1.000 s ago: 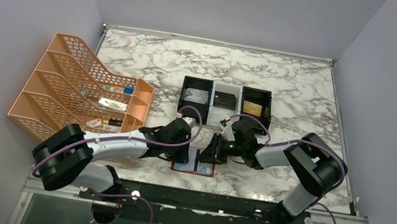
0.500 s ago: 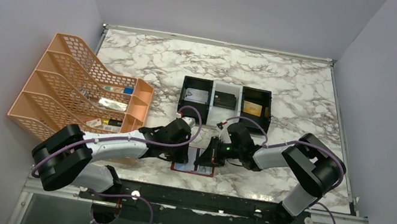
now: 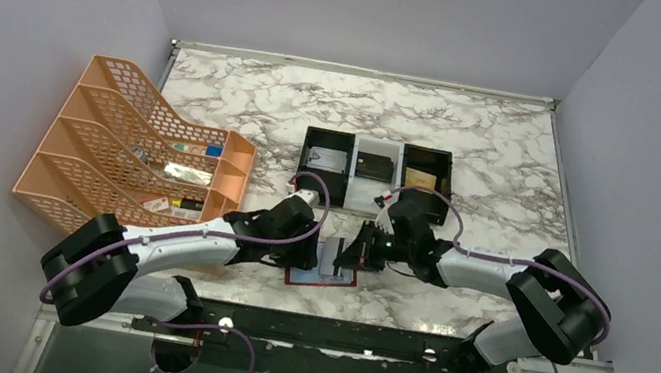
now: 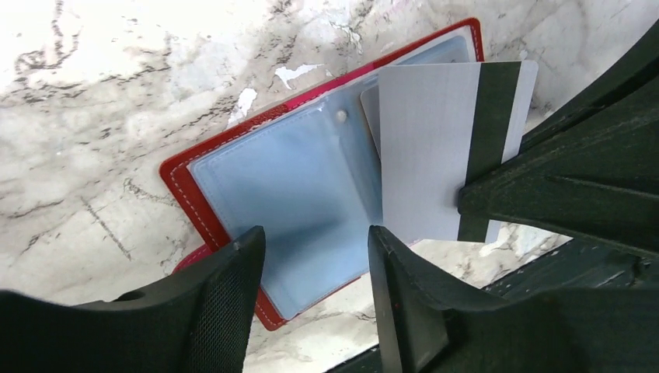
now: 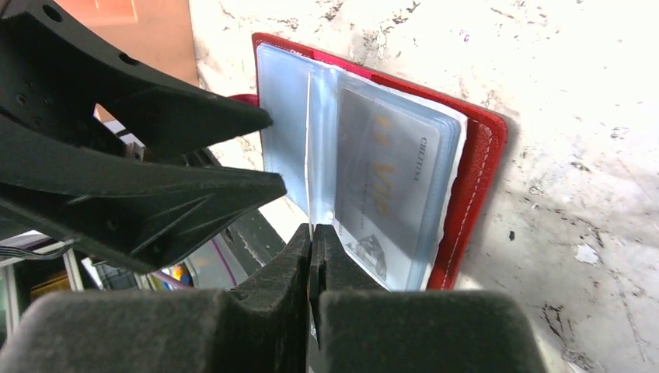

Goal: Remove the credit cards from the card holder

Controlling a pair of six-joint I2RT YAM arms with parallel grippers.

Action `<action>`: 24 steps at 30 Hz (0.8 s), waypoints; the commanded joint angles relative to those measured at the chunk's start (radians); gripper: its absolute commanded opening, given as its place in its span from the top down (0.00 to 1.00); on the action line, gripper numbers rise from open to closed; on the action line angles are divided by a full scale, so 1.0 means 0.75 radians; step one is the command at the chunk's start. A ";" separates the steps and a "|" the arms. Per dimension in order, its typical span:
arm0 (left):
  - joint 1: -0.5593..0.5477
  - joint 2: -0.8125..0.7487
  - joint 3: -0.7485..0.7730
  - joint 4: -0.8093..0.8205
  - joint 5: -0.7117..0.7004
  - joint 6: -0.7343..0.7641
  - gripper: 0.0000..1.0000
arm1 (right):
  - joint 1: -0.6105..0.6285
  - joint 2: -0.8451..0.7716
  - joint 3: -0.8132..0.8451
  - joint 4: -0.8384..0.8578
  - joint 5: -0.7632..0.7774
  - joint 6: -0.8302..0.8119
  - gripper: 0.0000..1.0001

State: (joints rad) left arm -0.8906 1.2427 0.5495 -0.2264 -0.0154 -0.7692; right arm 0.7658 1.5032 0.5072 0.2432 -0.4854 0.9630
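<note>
The card holder (image 3: 320, 276) lies open on the marble near the front edge, red-bordered with pale blue panels (image 4: 295, 194). My right gripper (image 5: 312, 233) is shut on a silvery-white credit card (image 4: 431, 155) with a black stripe. The card stands on edge (image 5: 308, 148) over the holder and reaches past its rim. Whether its end still sits in a sleeve I cannot tell. Another card (image 5: 388, 179) lies inside a clear sleeve. My left gripper (image 4: 315, 233) hovers open over the left panel, with nothing between its fingers. In the top view the two grippers (image 3: 307, 254) (image 3: 352, 256) nearly meet.
A black-and-white three-compartment tray (image 3: 371, 191) stands behind the holder with a silvery card (image 3: 328, 159), a black card (image 3: 373, 165) and a gold card (image 3: 420, 178) in it. An orange file rack (image 3: 139, 155) fills the left side. The table's metal front rail (image 3: 332, 334) runs close by.
My right gripper has shut on the card and risen a little with it. The left gripper has opened and let go of the holder.
</note>
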 commanded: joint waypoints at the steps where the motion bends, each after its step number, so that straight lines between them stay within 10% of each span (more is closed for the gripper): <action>1: 0.001 -0.083 0.047 -0.022 -0.084 -0.017 0.40 | 0.001 -0.066 0.033 -0.100 0.100 -0.069 0.99; 7: 0.078 -0.206 0.032 0.051 0.000 0.014 0.17 | 0.001 -0.159 0.022 -0.045 0.131 -0.125 0.99; 24: 0.350 -0.335 -0.225 0.698 0.620 -0.151 0.24 | -0.012 -0.291 0.034 0.145 -0.067 -0.252 0.99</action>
State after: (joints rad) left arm -0.6731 0.9939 0.4225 0.0826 0.2798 -0.8223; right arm 0.7639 1.3167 0.5095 0.2802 -0.4671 0.8074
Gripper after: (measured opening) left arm 0.791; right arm 0.015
